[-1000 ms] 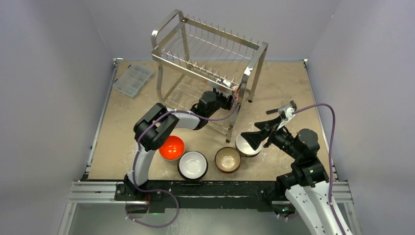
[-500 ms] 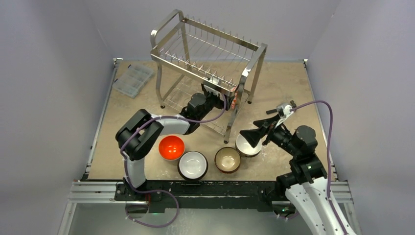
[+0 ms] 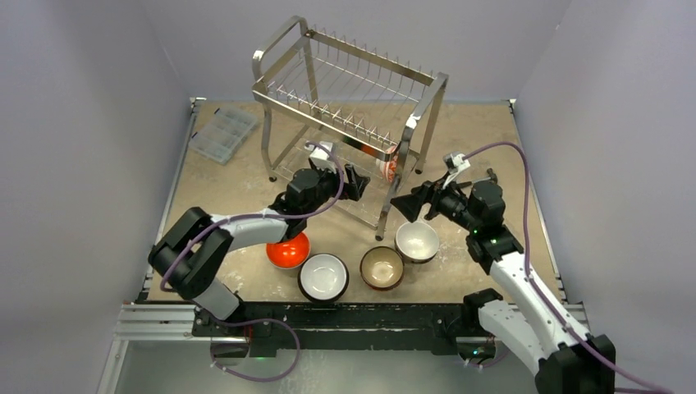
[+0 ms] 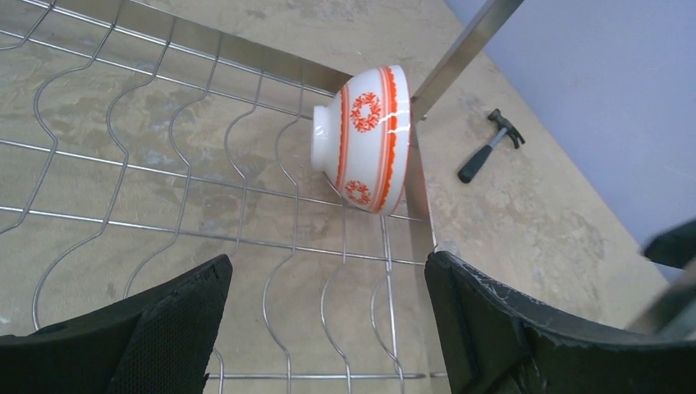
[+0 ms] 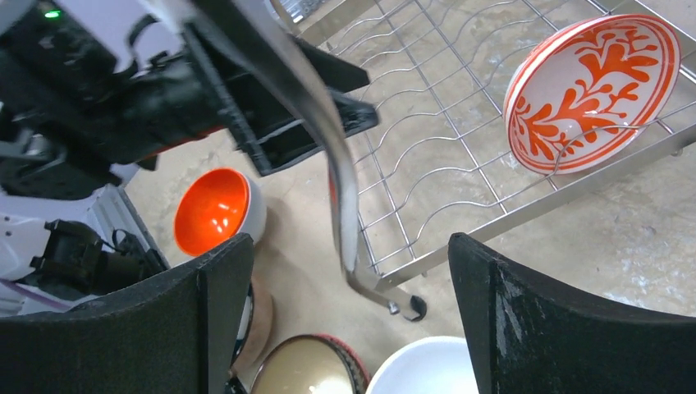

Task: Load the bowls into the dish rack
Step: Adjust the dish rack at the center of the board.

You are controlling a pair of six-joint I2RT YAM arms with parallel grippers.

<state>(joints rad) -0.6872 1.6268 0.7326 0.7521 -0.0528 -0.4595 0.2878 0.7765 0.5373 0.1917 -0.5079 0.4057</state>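
- Steel wire is forming the dish rack (image 3: pixel 345 115), which is standing on four legs toward the far side of the table (image 3: pixel 492 139).
- One patterned bowl (image 4: pixel 365 139), white with orange-red bands and rosettes, is resting on its edge in the rack's lower tier, at the right-hand end beside the corner post.
- The left gripper (image 4: pixel 328 275) is hovering over the near part of that lower tier, short of the patterned bowl. Its jaws are standing wide apart and are holding nothing.
- The right gripper (image 5: pixel 349 246) is hanging just outside the rack's near right leg, with its jaws spread wide and gripping nothing.
- Four more bowls are sitting upright in a row on the table in front of the rack: an orange-red bowl (image 3: pixel 287 249) partly under the left arm, a dark-rimmed bowl (image 3: pixel 323 276) with a white inside, a brown bowl (image 3: pixel 382 268), and a white bowl (image 3: pixel 417 240) nearest the rack's near right leg.
- A small hammer (image 4: pixel 490 146) is lying on the table to the right of the rack.
- A clear plastic box (image 3: pixel 223 134) is lying flat to the left of the rack, well apart from it.
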